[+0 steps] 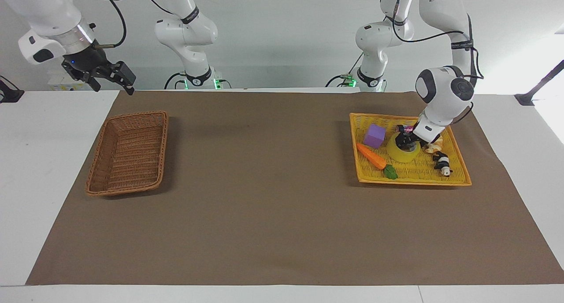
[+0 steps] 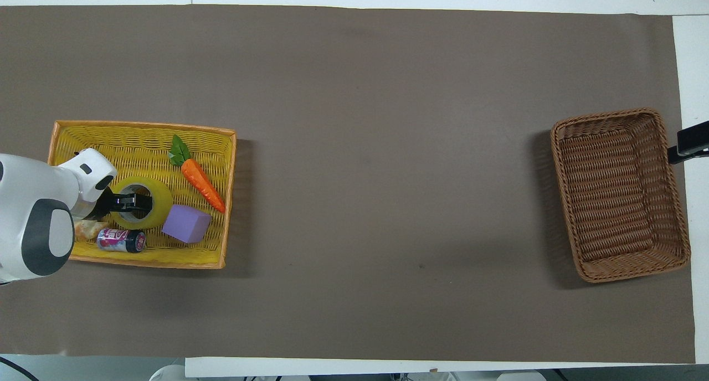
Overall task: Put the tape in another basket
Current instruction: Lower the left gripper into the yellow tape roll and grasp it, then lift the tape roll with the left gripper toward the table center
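Brown mat covering the table, two baskets lying at its ends. I am keeping the left gripper (image 1: 404, 141) down at the tape (image 1: 402, 152), one finger in the core, one outside, around the wall; how far closed, or whether holding it, I cannot tell. Tape sitting in the tray (image 1: 458, 179) among cube (image 1: 374, 135), carrot (image 1: 371, 156), can (image 2: 121, 240). Right gripper (image 1: 115, 77) waiting wide, beside the basket (image 1: 128, 153), leaving it free.

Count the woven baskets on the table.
2: the yellow-orange woven tray basket at the left arm's end of the table, and the empty dark brown wicker basket at the right arm's end.
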Action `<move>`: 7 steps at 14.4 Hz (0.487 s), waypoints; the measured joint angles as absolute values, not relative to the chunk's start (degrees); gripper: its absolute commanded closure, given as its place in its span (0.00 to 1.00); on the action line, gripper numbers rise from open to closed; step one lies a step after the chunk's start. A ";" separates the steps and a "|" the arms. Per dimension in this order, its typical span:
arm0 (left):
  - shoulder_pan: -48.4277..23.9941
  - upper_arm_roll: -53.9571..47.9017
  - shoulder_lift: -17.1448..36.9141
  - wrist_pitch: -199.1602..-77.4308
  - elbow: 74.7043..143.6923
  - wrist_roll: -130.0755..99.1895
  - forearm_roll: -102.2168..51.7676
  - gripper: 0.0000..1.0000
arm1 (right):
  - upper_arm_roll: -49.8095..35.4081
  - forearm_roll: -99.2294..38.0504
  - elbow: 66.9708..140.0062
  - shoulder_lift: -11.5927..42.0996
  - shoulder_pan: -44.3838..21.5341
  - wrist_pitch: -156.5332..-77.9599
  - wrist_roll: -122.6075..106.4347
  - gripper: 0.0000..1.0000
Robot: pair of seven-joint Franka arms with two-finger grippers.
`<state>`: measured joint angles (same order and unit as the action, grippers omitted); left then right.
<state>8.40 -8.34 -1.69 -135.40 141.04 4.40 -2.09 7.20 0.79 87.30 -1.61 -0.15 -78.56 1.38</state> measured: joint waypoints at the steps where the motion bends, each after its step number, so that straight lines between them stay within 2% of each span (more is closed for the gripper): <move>1: 8.40 -8.34 -1.69 -135.65 141.24 4.40 -2.09 0.87 | 7.20 0.79 87.30 -1.61 -0.15 -78.56 1.38 0.00; 2: 8.41 -8.33 -1.71 -135.70 141.27 4.41 -2.08 1.00 | 7.20 0.79 87.30 -1.61 -0.15 -78.56 1.38 0.00; 5: 8.44 -8.15 -2.07 -136.04 140.51 4.46 -2.07 1.00 | 7.20 0.79 87.30 -1.61 -0.15 -78.56 1.38 0.00; 7: 8.48 -8.12 -2.10 -134.06 137.09 4.54 -2.09 1.00 | 7.20 0.79 87.30 -1.61 -0.15 -78.56 1.38 0.00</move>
<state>8.48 -8.12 -2.10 -134.06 137.09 4.54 -2.09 7.20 0.79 87.30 -1.61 -0.15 -78.56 1.38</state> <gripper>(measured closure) 0.784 0.000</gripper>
